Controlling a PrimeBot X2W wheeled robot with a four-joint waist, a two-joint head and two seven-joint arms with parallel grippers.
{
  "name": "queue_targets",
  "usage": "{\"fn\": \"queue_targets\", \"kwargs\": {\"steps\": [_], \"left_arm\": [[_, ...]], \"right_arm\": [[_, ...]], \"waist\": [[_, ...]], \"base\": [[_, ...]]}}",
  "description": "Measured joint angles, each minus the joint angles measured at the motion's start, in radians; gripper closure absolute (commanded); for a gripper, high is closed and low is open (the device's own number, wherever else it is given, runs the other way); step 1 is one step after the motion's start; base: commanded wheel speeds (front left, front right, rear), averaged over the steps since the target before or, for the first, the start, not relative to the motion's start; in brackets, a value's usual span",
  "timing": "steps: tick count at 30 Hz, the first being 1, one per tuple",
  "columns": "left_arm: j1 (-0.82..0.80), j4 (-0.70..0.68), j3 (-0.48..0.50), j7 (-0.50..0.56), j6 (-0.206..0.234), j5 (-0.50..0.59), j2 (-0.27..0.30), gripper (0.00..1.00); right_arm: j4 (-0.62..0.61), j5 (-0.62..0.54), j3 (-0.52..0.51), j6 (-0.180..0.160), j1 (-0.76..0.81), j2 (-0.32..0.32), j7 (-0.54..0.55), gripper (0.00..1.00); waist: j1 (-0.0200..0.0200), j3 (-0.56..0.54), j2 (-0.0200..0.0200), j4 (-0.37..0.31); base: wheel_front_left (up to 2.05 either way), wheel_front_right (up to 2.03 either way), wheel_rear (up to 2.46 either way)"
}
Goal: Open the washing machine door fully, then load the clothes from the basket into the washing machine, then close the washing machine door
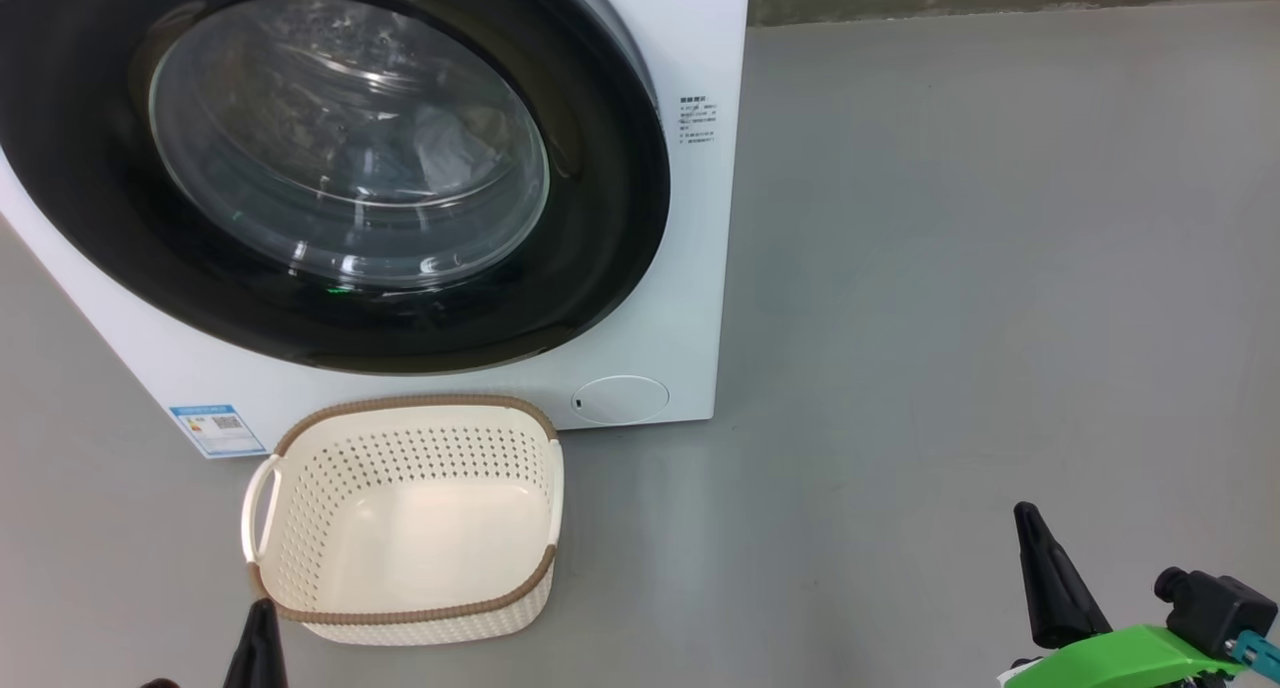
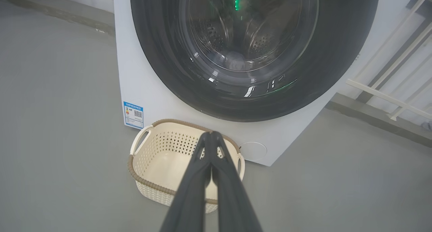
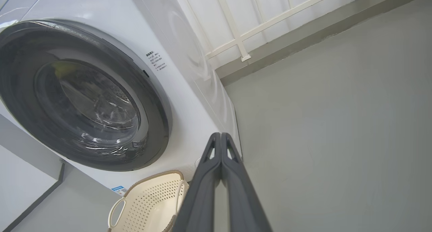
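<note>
The white washing machine [image 1: 700, 268] stands on the floor with its black-ringed washing machine door [image 1: 600, 218] lying flat against its front. Behind the glass bowl, the drum shows dimly. The cream basket [image 1: 400, 408] sits in front of the machine with nothing in it. My left gripper [image 2: 212, 135] hangs shut and empty above the basket's [image 2: 145, 183] near rim. My right gripper [image 3: 221, 135] is shut and empty, off to the right of the machine, its tip [image 1: 1028, 523] at the lower right.
Grey floor [image 1: 950, 318] spreads to the right of the machine. A white railing [image 3: 243, 36] and a low kerb run behind it. A blue label [image 1: 215, 428] and a round flap [image 1: 620, 400] mark the machine's lower front.
</note>
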Motion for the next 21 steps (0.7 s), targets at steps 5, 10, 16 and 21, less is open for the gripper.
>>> {"fn": "queue_targets", "kwargs": {"steps": [5, 10, 16, 21], "left_arm": [[-0.003, 0.005, 0.001, 0.016, -0.001, -0.059, 0.0, 1.0], [-0.009, 0.009, 0.001, 0.026, -0.001, -0.107, 0.0, 1.0], [-0.025, 0.015, 0.002, 0.044, -0.003, -0.177, 0.001, 1.0], [-0.027, 0.02, 0.002, 0.061, -0.007, -0.236, 0.002, 1.0]], "right_arm": [[0.001, 0.046, -0.004, 0.0, 0.0, 0.001, 0.016, 1.0], [0.003, 0.089, -0.009, 0.0, 0.0, 0.001, 0.026, 1.0], [0.004, 0.152, -0.015, 0.0, -0.001, 0.001, 0.044, 1.0], [0.005, 0.207, -0.018, 0.0, -0.002, 0.002, 0.06, 1.0]], "waist": [[-0.0001, 0.0, 0.0, -0.003], [0.0, -0.001, 0.0, -0.005], [0.0, -0.001, 0.0, -0.008], [-0.0001, -0.002, 0.0, -0.011]], "base": [[0.0, 0.0, 0.0], [0.0, 0.0, 0.0], [0.0, 0.0, 0.0], [0.0, 0.0, 0.0]]}}
